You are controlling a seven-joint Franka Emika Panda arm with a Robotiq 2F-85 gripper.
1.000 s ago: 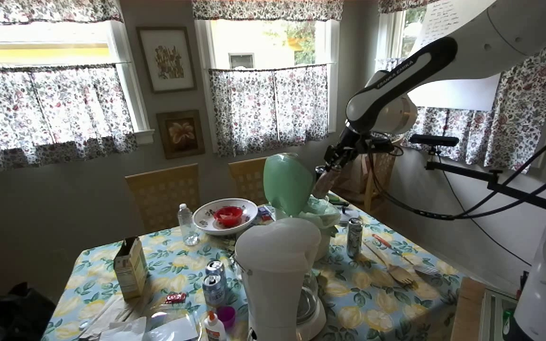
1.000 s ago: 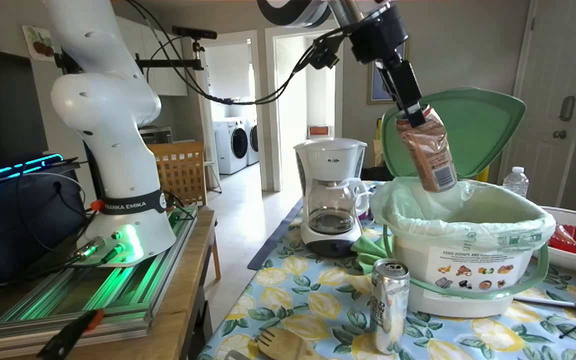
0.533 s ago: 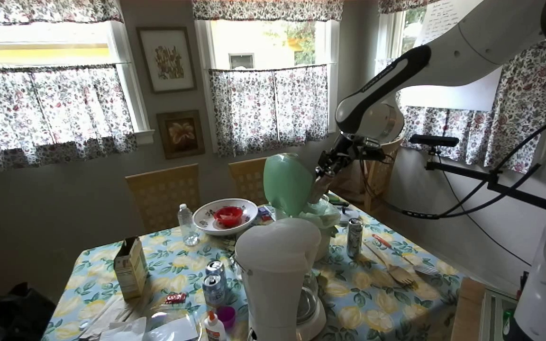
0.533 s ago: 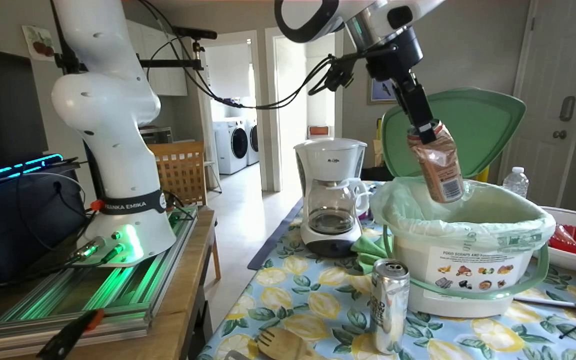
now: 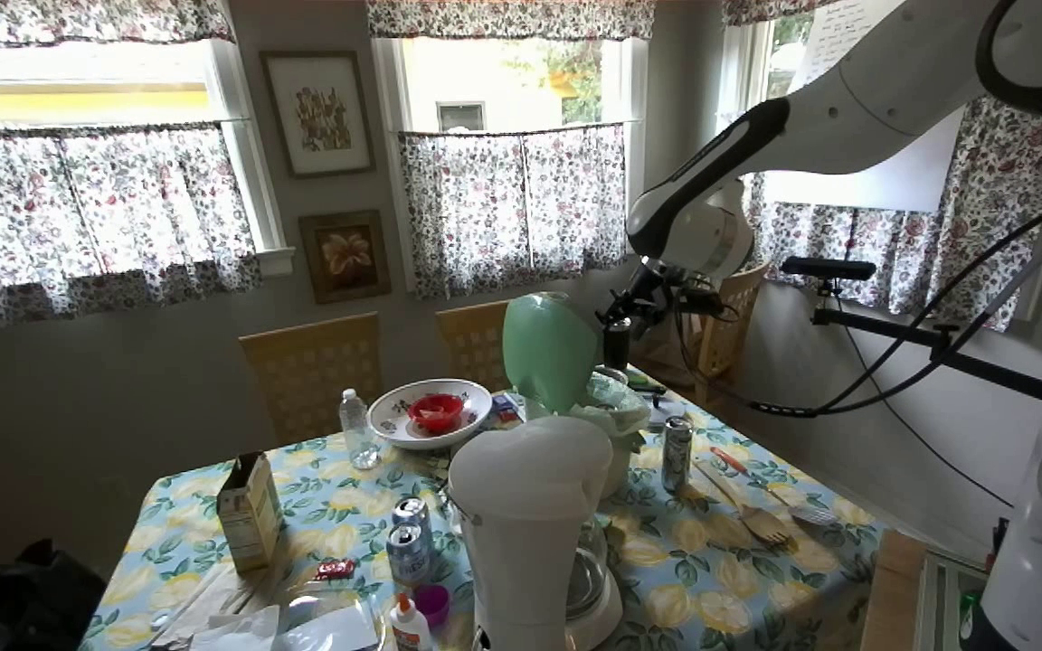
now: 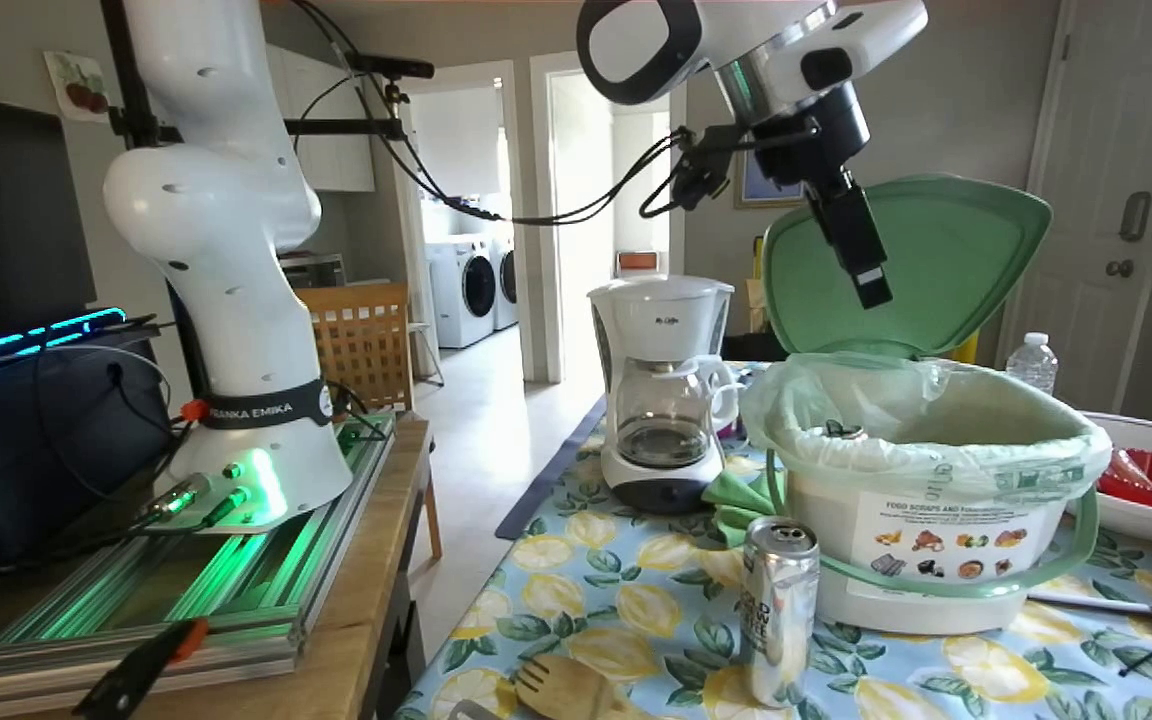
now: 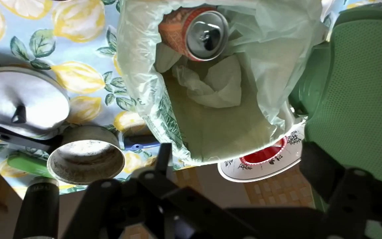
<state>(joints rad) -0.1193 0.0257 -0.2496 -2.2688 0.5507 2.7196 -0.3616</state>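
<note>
The black two-fingered gripper hangs above the opening of a white plastic bin, its fingers spread wide. The white jointed arm reaches high across the lemon-patterned, cloth-covered tabletop, its wrist slanting down so that the gripper points toward the bin, near the raised green plastic lid. The wrist view shows an orange metal drink can with a red rim, tilted inside the bin's translucent pale-green bag, below the gripper and beside a crumpled whitish sheet; in an exterior view just a scrap of its top shows past the bag. The wrist view alone looks down into a round metal pot. In an exterior view the tall white plastic coffee maker and the raised lid hide much of the bin, and a wide white patterned bowl holds a round red dish. A silver cylindrical metal can stands upright near the bin.
</note>
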